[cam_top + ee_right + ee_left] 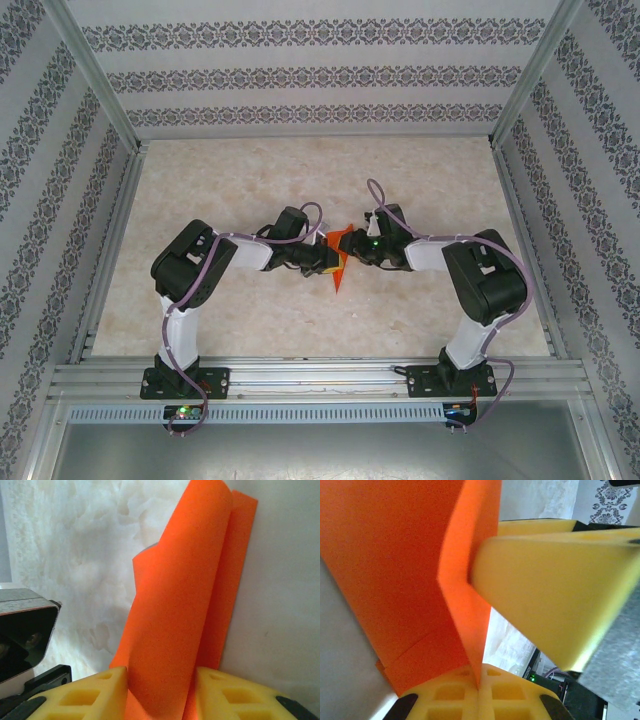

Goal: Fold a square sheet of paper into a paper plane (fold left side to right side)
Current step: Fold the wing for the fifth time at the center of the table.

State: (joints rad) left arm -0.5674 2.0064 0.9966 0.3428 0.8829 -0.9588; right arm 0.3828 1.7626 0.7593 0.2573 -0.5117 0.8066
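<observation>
Mid-fold above the middle of the table (250,180), my left pincer (479,695) clenches the paper plane (395,580) while my right pincer (160,690) straddles its curled flap (180,605) (uncreased yet), which next needs pressing flat.

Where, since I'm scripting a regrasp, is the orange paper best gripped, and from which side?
Take the flat layered part beside the crease, coming edge-on from the side, one pad on each face. The orange paper seems to stand on edge and is thin. The left claw pinches it this way, while the right claw straddles a curled fold.
</observation>
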